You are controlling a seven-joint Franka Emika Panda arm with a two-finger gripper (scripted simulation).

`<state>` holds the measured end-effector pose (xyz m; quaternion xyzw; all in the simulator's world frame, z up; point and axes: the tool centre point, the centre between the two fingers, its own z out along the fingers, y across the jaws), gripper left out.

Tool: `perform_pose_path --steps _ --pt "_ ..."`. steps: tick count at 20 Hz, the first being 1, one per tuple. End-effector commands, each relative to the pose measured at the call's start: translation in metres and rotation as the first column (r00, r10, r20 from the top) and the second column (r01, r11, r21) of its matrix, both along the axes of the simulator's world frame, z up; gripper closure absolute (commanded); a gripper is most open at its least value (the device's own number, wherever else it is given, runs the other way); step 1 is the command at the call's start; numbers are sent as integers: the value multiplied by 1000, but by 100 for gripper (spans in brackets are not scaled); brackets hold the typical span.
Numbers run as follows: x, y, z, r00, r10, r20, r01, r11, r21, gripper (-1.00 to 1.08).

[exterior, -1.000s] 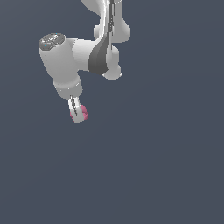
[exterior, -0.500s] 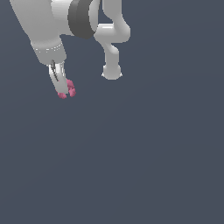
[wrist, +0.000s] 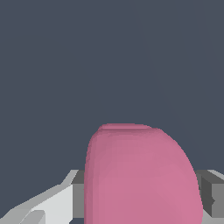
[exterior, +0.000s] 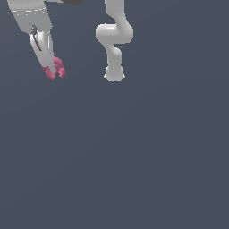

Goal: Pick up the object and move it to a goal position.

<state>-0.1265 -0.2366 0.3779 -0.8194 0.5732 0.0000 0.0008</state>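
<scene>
Up at the exterior view's left, I've got the tool (exterior: 53, 71) clamped on the pink object (exterior: 56, 69), so the pickup looks done, with only the carry to a goal I can't see left.

1. The backdrop (exterior: 147, 156) is one flat expanse of dark slate blue-grey, filling the exterior view edge to edge
2. It carries no seams, no corners and no horizon line (whether it is floor or wall cannot be told)
3. The light is even and diffuse, with only a slight lightening of the tone toward the lower part of the exterior view
4. In the wrist view the same plain blue-grey surface (wrist: 109, 57) lies beyond the jaws, uniform and without texture
</scene>
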Motion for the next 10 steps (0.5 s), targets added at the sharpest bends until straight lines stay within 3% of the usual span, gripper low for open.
perform_pose_path --steps 1,10 --pt "-7 -6 13 1000 1 -1 -1 1000 0 108" --pt "-13 -12 27 1000 3 -1 -3 1000 -1 108"
